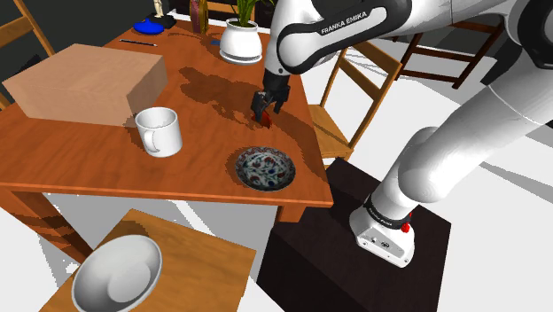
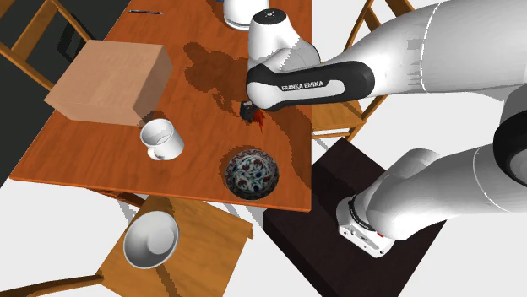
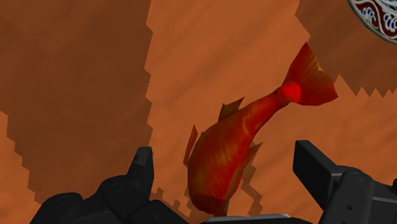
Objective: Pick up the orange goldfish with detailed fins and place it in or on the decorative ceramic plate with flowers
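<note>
The orange-red goldfish (image 3: 242,133) lies on the wooden table (image 1: 80,159) with its tail fin pointing toward the plate. My gripper (image 3: 227,168) is right over its head end, open, one black finger (image 3: 143,167) on each side and neither touching it. From the shoulder view the gripper (image 1: 265,105) hangs low over the fish (image 1: 263,120), near the table's right edge. The flowered ceramic plate (image 1: 265,167) sits on the table's near right corner, a short way from the fish. It shows in the second exterior view (image 2: 251,175) too, with the fish (image 2: 258,119) above it.
A white mug (image 1: 159,131) stands left of the plate and a brown box (image 1: 89,81) behind it. A white plant pot (image 1: 241,40) is at the far end. A white bowl (image 1: 117,275) rests on a near chair. Another chair (image 1: 354,84) stands by the table's right side.
</note>
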### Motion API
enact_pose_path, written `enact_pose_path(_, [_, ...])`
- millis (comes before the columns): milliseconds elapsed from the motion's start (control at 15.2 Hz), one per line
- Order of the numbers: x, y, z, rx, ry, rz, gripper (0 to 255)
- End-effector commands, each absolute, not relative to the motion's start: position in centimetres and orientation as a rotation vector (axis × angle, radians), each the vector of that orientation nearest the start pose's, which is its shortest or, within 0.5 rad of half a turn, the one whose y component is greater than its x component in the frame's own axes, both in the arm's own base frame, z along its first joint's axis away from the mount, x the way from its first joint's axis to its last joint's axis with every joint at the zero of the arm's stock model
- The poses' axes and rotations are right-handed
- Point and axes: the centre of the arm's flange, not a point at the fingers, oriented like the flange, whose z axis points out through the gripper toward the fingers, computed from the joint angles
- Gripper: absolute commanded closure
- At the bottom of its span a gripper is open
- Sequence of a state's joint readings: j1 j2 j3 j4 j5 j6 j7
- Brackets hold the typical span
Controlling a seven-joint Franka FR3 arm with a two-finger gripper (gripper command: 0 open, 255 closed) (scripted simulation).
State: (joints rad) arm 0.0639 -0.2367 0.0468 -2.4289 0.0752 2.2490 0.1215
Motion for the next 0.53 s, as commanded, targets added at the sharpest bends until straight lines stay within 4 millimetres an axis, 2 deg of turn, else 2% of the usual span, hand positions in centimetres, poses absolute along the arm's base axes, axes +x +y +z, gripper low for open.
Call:
enact_pose_path(0, [45.74,5.31,40.02,-3.084,0.088,-0.079,0])
enact_pose_path(264, [45.74,5.31,40.03,-3.084,0.088,-0.079,0])
enact_pose_path(330, [45.74,5.31,40.03,-3.084,0.088,-0.079,255])
enact_pose_path(462, [45.74,5.31,40.03,-3.084,0.088,-0.079,255])
